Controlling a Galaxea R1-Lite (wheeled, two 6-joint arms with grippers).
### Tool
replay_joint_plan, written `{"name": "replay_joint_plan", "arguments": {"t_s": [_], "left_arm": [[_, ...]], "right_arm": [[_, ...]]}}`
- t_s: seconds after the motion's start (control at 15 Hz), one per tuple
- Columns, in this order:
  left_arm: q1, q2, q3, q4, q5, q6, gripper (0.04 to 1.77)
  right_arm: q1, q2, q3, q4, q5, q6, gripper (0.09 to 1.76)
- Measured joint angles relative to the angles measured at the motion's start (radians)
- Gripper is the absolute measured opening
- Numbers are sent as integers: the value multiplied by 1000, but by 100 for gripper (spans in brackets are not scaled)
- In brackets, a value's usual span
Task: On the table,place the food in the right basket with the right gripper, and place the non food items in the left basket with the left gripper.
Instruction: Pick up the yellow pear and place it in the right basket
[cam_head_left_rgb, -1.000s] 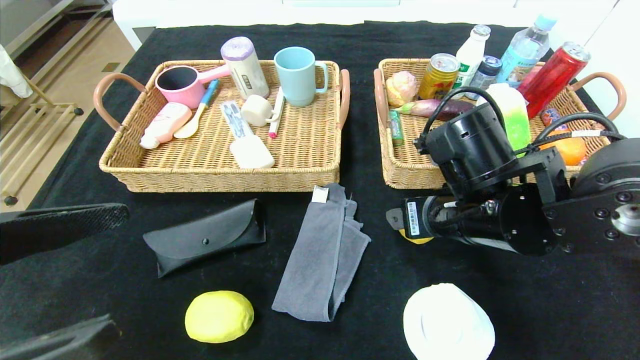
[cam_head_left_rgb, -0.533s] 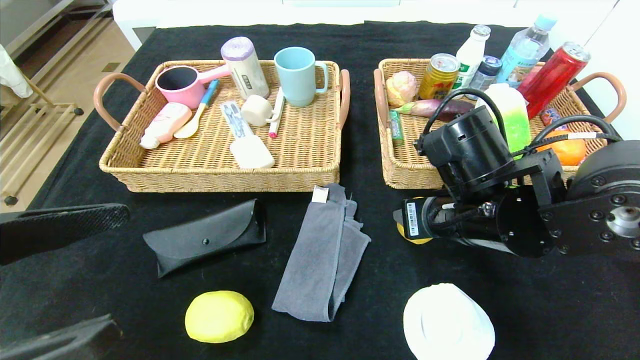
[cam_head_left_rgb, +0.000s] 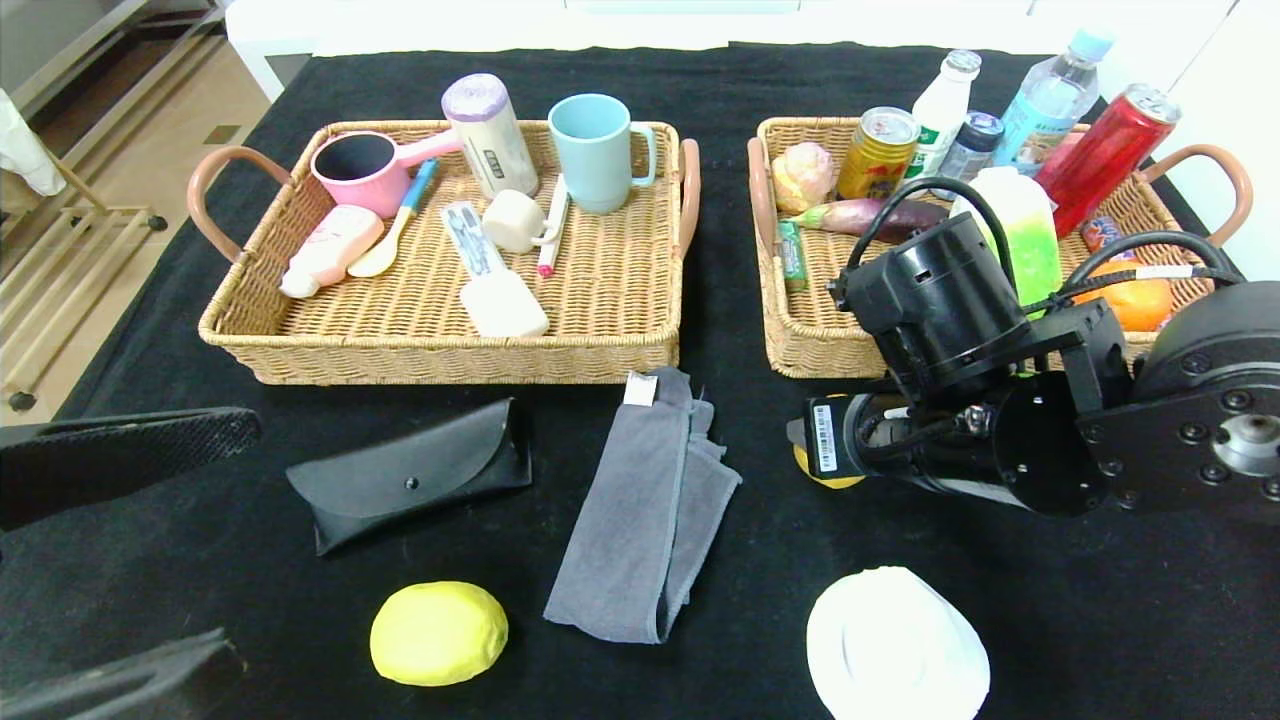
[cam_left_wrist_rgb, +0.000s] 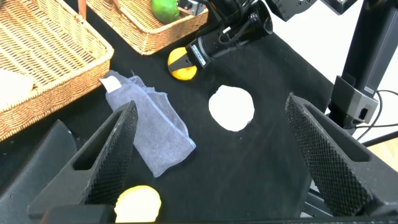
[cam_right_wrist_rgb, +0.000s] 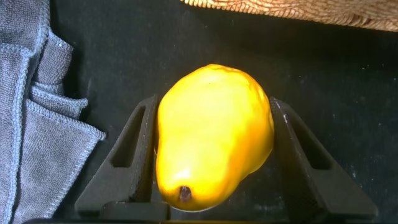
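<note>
Down on the black table (cam_head_left_rgb: 150, 330), the right gripper (cam_right_wrist_rgb: 211, 158) has its fingers (cam_right_wrist_rgb: 134, 149) pressed against both sides of a yellow mango (cam_right_wrist_rgb: 211, 137), gripping it. In the head view the mango (cam_head_left_rgb: 822, 472) shows only as a yellow sliver under the gripper's front, just in front of the right basket (cam_head_left_rgb: 800, 340) and beside the grey cloth (cam_head_left_rgb: 650, 510). The left wrist view shows the same fruit (cam_left_wrist_rgb: 182, 65) at the tip of the right arm, close to the basket's front wall.

The left gripper (cam_left_wrist_rgb: 208, 162) hangs over the near left part of the table, fingers (cam_left_wrist_rgb: 115, 149) spread wide and holding nothing.

The right basket holds bottles, cans, an orange (cam_head_left_rgb: 1140, 298) and other food. The left basket (cam_head_left_rgb: 440, 355) holds a blue mug (cam_head_left_rgb: 598, 150), a pink scoop (cam_head_left_rgb: 360, 168) and other small wares. Loose on the table lie a black case (cam_head_left_rgb: 410, 480), a lemon (cam_head_left_rgb: 438, 632) and a white cap (cam_head_left_rgb: 895, 645).
</note>
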Motion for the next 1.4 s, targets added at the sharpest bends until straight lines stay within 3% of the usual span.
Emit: {"name": "replay_joint_plan", "arguments": {"t_s": [0.87,1.4], "left_arm": [[0,3,0,0,0,0,172],[0,4,2,0,0,0,172]], "right_arm": [[2,-198,1,74,29,0,114],[-8,-255,-40,53,59,-46,114]]}}
